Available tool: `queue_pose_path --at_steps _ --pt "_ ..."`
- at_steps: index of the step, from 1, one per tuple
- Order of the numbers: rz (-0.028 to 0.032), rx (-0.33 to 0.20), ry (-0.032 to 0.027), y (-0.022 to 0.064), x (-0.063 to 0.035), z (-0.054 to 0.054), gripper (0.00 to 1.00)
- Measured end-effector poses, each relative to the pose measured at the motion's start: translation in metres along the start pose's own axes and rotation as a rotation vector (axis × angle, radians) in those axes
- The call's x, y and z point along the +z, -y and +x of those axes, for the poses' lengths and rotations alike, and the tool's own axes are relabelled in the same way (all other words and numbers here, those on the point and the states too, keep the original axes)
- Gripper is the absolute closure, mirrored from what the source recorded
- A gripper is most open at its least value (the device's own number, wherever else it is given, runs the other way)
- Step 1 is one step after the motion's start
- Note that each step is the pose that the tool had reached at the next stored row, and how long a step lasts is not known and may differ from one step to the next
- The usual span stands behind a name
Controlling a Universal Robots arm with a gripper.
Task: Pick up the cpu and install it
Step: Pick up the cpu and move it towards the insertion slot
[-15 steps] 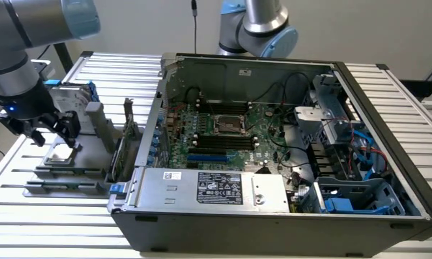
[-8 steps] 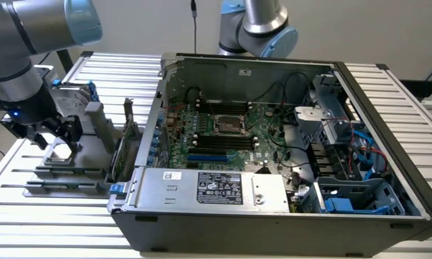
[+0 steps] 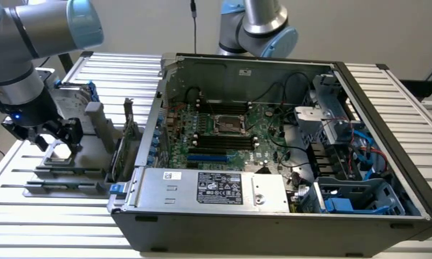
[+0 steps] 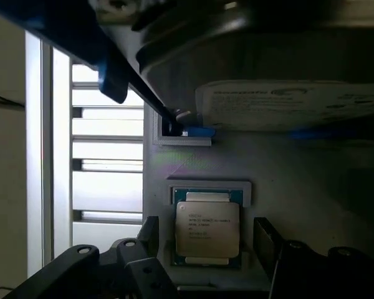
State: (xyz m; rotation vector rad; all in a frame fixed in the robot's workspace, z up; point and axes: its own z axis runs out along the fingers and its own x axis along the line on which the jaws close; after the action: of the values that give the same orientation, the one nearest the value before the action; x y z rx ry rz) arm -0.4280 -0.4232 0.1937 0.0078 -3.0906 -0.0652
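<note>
Claw (image 4: 208,242) wide open, low astride the cpu (image 4: 207,227)

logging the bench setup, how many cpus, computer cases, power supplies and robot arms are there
cpu: 1
computer case: 1
power supply: 1
robot arms: 2
total: 5

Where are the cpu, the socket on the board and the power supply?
cpu (image 4: 207,229): wrist view, middle of its metal top.
socket (image 3: 230,125): exterior view, centre of its square frame.
power supply (image 3: 165,191): exterior view, bare metal of its top face.
</note>
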Motion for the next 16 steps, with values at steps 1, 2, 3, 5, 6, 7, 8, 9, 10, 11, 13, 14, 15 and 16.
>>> queue_pose_path --at_steps 1,2,3,5,6,7,8,9,10,11,13,14,15,16 --pt "-0.0001 0.000 -0.0015 0.0002 0.0003 -0.0004 0.29" --pt "-0.0001 0.000 -0.0028 0.0004 0.0007 -0.0007 0.29" --pt "-0.0001 0.001 -0.0037 0.0006 0.0010 -0.0012 0.29" --pt "-0.0005 0.001 -0.0055 0.0010 0.0016 -0.0030 0.29" --pt "-0.0005 0.001 -0.0063 0.0012 0.0018 -0.0040 0.29" --pt "-0.0006 0.001 -0.0068 0.0014 0.0021 -0.0045 0.29" --pt "-0.0006 0.001 -0.0072 0.0015 0.0024 -0.0047 0.29" --pt "-0.0005 0.001 -0.0077 0.0015 0.0026 -0.0046 0.29" --pt "-0.0004 0.001 -0.0079 0.0015 0.0029 -0.0047 0.29" --pt "-0.0005 0.001 -0.0078 0.0015 0.0034 -0.0048 0.29" --pt "-0.0005 0.001 -0.0078 0.0016 0.0045 -0.0049 0.29" --pt "-0.0005 0.001 -0.0078 0.0016 0.0050 -0.0049 0.29" --pt "-0.0004 0.001 -0.0080 0.0017 0.0052 -0.0049 0.29" --pt "-0.0005 0.001 -0.0080 0.0017 0.0056 -0.0049 0.29"
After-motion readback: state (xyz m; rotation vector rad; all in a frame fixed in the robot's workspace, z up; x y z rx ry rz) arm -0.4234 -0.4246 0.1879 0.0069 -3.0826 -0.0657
